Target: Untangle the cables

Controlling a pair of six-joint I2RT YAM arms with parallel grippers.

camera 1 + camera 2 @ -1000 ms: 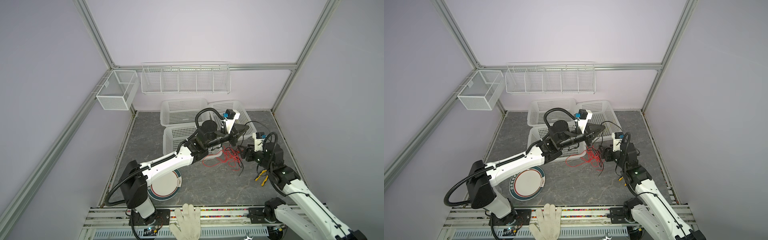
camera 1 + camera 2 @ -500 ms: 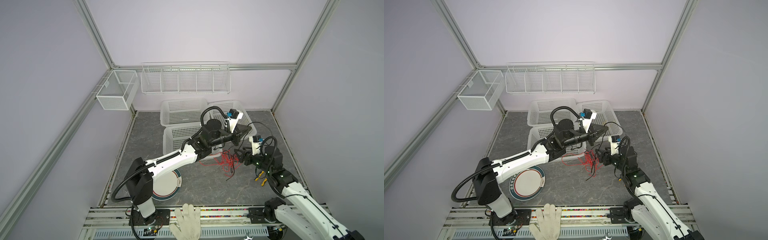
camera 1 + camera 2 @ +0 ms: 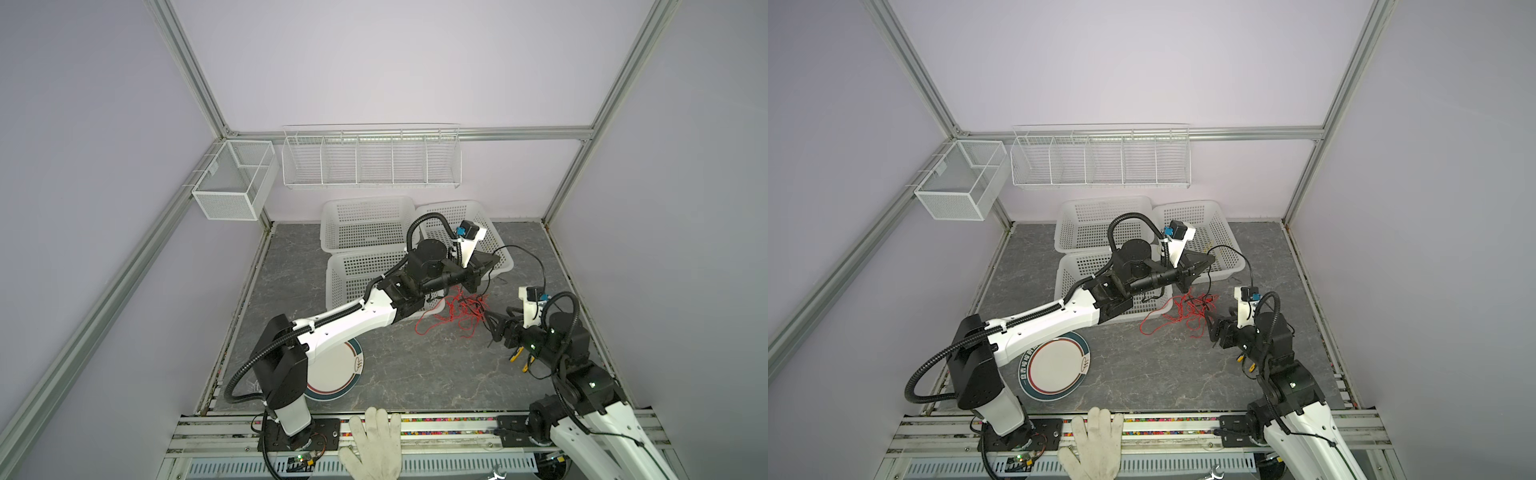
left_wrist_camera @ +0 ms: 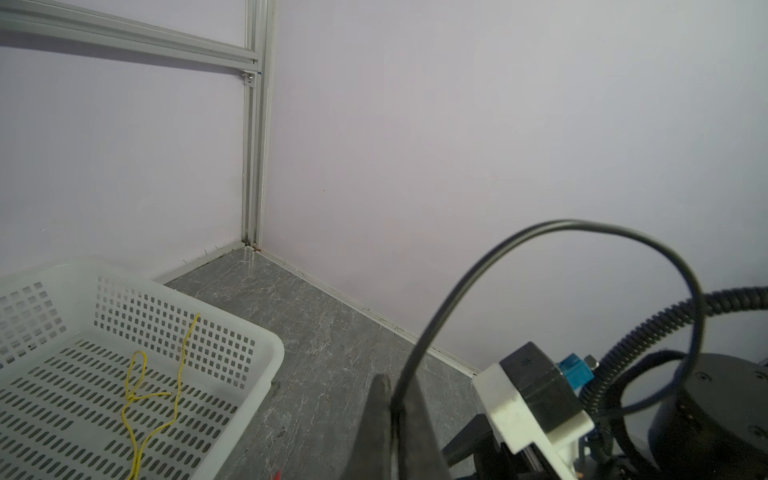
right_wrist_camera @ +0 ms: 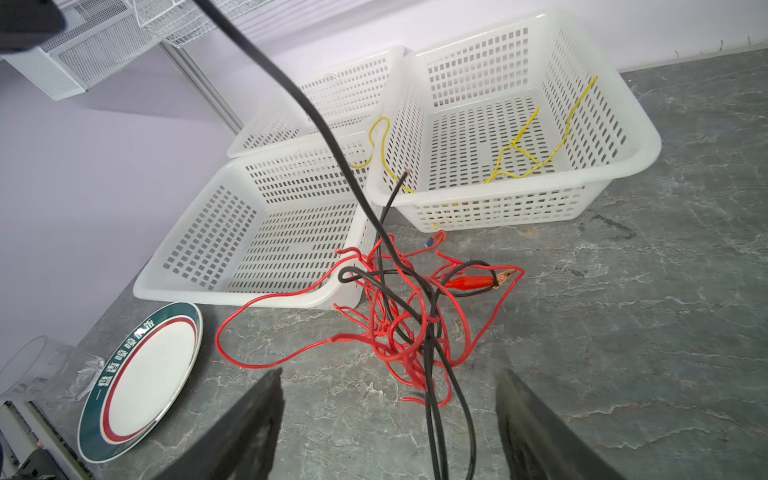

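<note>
The cables lie as a tangle on the grey table in front of the baskets: a red cable [image 3: 457,313] [image 3: 1183,311] [image 5: 399,328] with a red clip [image 5: 473,282], knotted with a black cable [image 5: 332,137]. The black cable rises from the knot to my left gripper [image 4: 392,409] [image 3: 477,279] [image 3: 1184,286], which is shut on it above the tangle. A yellow cable [image 5: 523,141] [image 4: 137,399] lies apart in the back right basket. My right gripper [image 5: 388,415] [image 3: 492,326] [image 3: 1210,328] stands open just right of the tangle, with black strands running between its fingers.
Three white perforated baskets [image 3: 365,208] [image 3: 345,266] [image 3: 490,226] stand at the back. A plate [image 3: 336,374] [image 5: 141,374] lies under the left arm. A white glove [image 3: 374,440] rests on the front rail. Wire shelves [image 3: 370,158] hang on the back wall.
My right gripper has drawn back a little from the tangle toward the front and stands wider open. My left gripper keeps its grip on the black cable and sits slightly lower.
</note>
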